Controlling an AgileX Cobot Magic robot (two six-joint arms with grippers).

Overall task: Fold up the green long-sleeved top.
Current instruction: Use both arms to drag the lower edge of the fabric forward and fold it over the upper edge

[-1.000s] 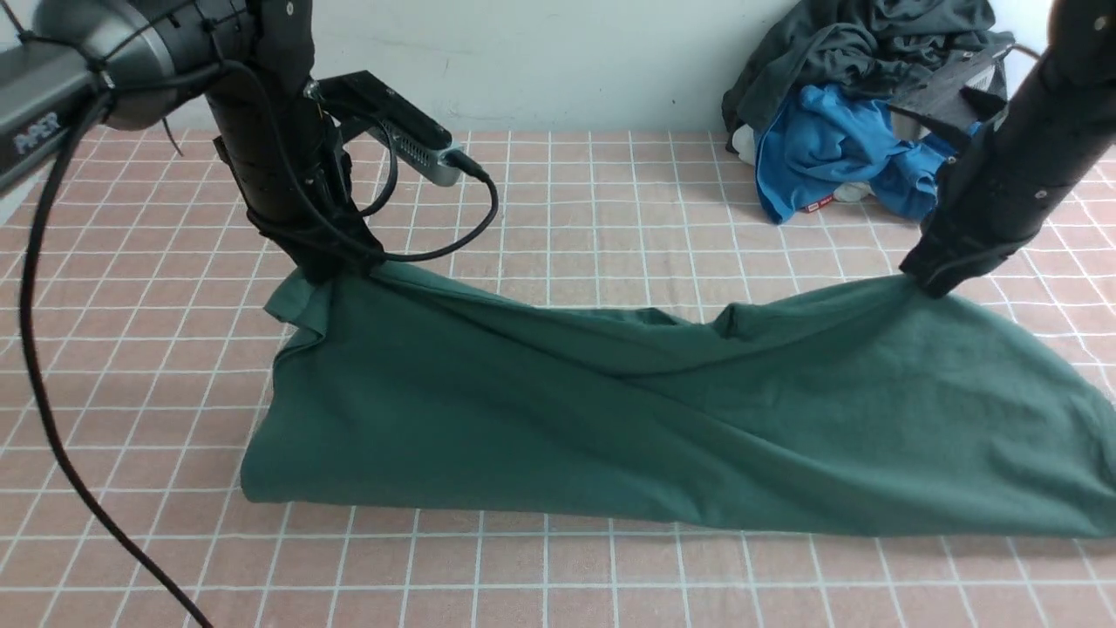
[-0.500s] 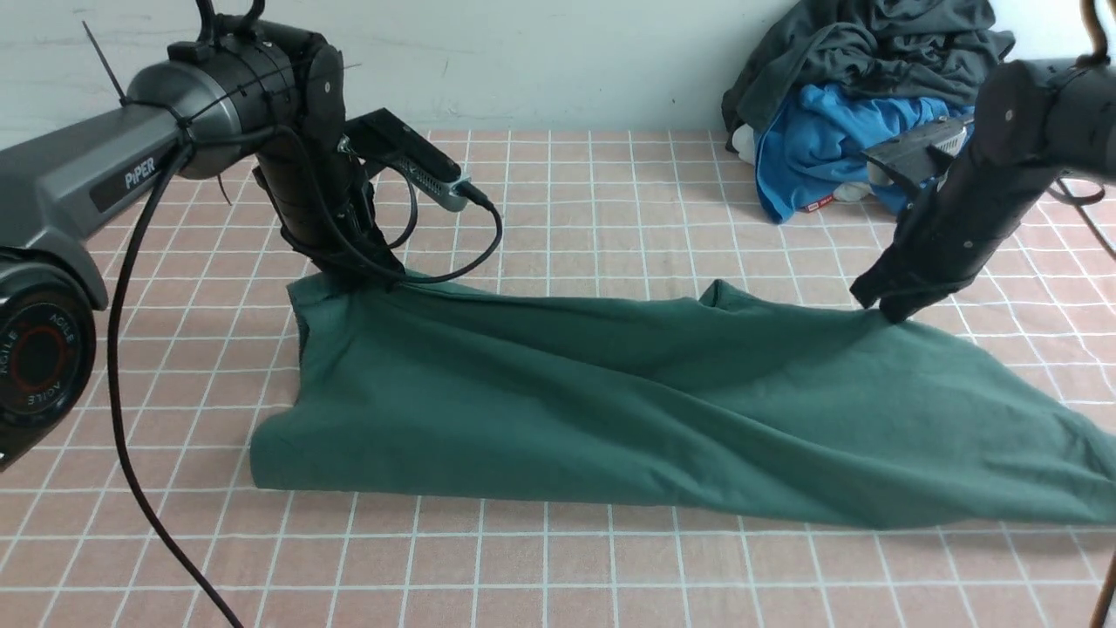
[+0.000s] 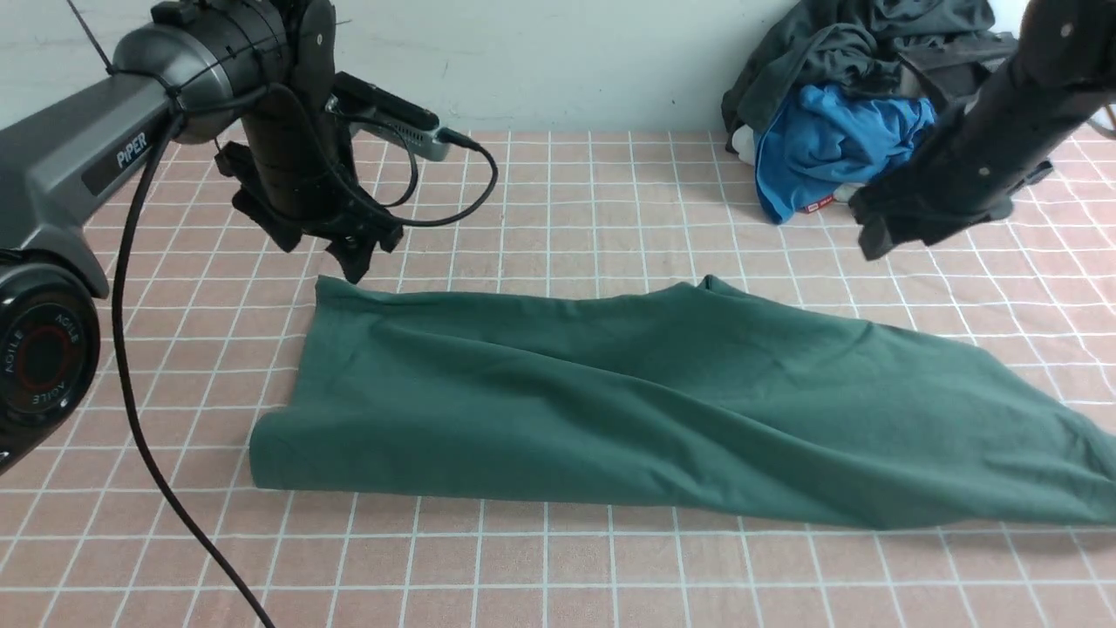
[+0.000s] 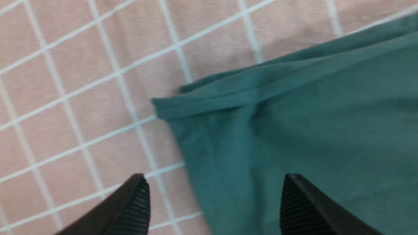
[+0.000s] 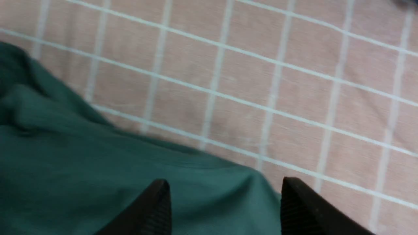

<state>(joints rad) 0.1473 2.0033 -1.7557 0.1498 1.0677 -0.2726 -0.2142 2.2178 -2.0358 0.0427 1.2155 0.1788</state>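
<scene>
While both pincers are hanging open and empty, the top [image 3: 610, 410] is lying doubled over on the worktop [image 3: 558, 201]. Its far left corner is sitting just beneath the left pincer [image 3: 318, 249], and its far edge is sitting beneath the right pincer [image 3: 872, 231]. Creases are running slantwise across the cloth, and the end nearer the right pincer is tapering narrower. A next pinch is risking catching only the upper layer and dragging the fold apart. Folding on without smoothing would be locking those creases in.

green long-sleeved top [image 3: 663, 410] | dark green, folded into long band | flat on checked cloth, wrinkled
</scene>
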